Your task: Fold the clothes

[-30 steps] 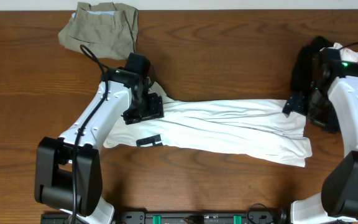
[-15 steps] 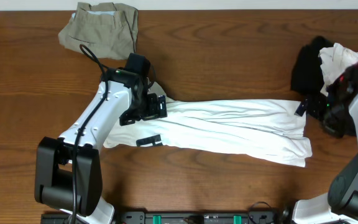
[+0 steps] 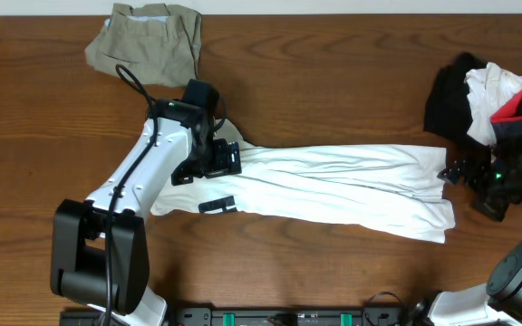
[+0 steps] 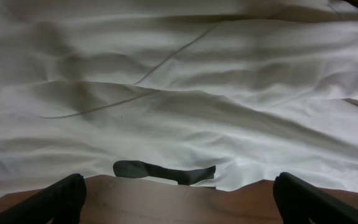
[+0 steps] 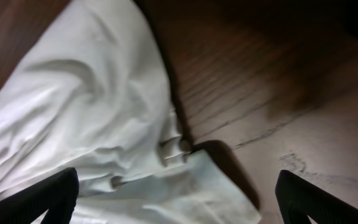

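A white garment (image 3: 333, 186) lies folded lengthwise in a long band across the middle of the wooden table, with a dark label (image 3: 217, 205) near its left front edge. My left gripper (image 3: 208, 161) is open above its left end; the left wrist view shows the white cloth (image 4: 179, 93), the label (image 4: 164, 172) and bare wood between my fingers (image 4: 178, 202). My right gripper (image 3: 465, 174) is open and empty just off the garment's right end. The right wrist view shows that white corner (image 5: 104, 124) under my open fingers (image 5: 176, 199).
Folded khaki shorts (image 3: 148, 41) lie at the back left. A pile of black, white and red clothes (image 3: 488, 91) sits at the back right, close to my right arm. A black rail (image 3: 288, 317) runs along the table's front edge.
My right arm has swung away from the garment's right end to the right and toward the front. My left gripper has shifted slightly over the left end. The garment has not moved.
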### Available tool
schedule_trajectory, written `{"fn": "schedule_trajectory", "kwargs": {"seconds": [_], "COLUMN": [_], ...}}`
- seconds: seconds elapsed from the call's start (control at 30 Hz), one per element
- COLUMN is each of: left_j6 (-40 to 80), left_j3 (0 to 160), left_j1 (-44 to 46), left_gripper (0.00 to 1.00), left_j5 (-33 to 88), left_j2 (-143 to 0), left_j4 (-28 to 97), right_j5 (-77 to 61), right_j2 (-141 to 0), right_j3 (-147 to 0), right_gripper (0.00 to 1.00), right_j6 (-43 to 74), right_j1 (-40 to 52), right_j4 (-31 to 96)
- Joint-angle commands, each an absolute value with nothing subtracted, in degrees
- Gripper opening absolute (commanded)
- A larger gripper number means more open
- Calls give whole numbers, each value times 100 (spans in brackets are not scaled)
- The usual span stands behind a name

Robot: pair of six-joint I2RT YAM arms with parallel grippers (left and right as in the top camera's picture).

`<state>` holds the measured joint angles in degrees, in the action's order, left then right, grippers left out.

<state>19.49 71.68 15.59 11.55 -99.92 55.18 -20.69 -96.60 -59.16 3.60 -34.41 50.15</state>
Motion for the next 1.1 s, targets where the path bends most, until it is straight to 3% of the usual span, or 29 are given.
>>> {"fn": "schedule_trajectory", "kwargs": {"seconds": [0.0, 0.47, 0.83, 1.07], "left_j6": [1918, 1918, 1918, 1918], "left_j3": [7146, 7146, 7146, 7146], "left_j1": [1551, 1551, 1551, 1551], "left_gripper": [98, 98, 98, 98], "left_j5": [1044, 1044, 1044, 1046], "left_j2": [-10038, -10038, -10038, -10038], "left_j4": [5544, 5564, 5566, 5564], "right_j5": [-2187, -2211, -2298, -2609], "right_j2": [-9666, -9668, -9671, -9671], "right_j3": [-5647, -5260, -4692, -4626], "right_gripper": [99, 99, 99, 99], "right_j6": [248, 292, 115, -145], "right_j1": [-3535, -3533, -3520, -3518], "right_j4": [4895, 4950, 3863, 3879]}}
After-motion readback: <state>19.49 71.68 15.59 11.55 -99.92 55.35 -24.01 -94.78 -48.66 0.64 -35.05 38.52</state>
